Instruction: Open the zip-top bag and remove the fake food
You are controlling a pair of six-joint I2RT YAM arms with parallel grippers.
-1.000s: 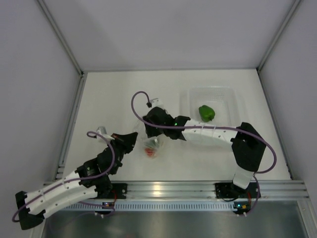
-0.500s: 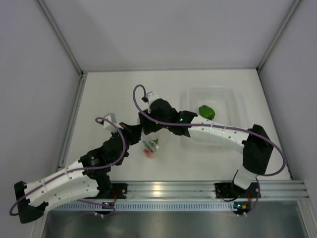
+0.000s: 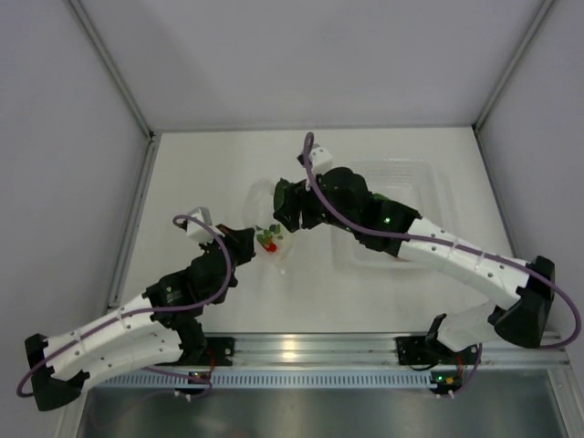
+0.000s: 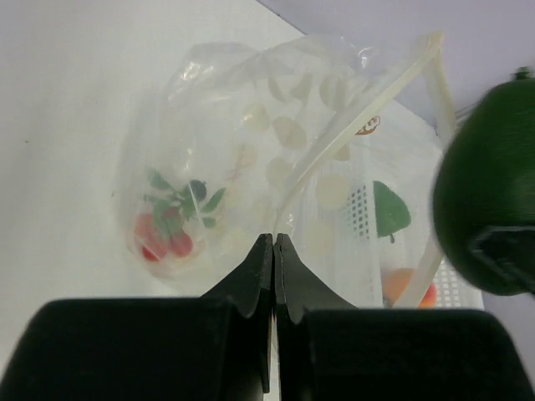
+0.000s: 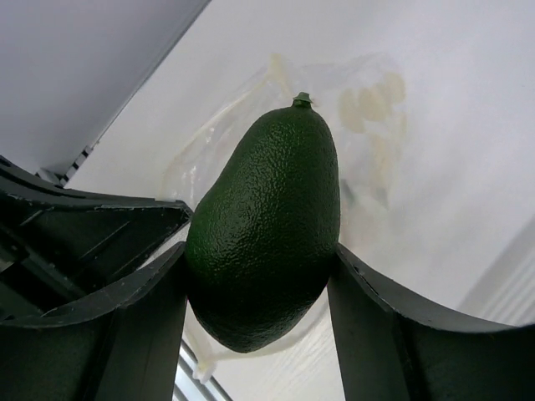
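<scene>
Left gripper [image 4: 273,238] is pinched tight on the edge of the zip-top bag [image 4: 251,167], which billows out straight ahead of its fingertips, about mid-table and a little toward the left edge. Red tomatoes [image 4: 159,238] on their green sprig sit inside the bag, to the left. Right gripper [image 5: 259,284] is clamped around the dark green avocado [image 5: 263,242], one finger on each flank, stem end pointing away. The avocado hangs just beside the bag's far right side, outside the plastic. The clear tray [image 3: 429,173] sits toward the table's far right corner.

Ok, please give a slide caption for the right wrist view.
Right gripper holds the dark green avocado, with the zip-top bag behind it.
</scene>
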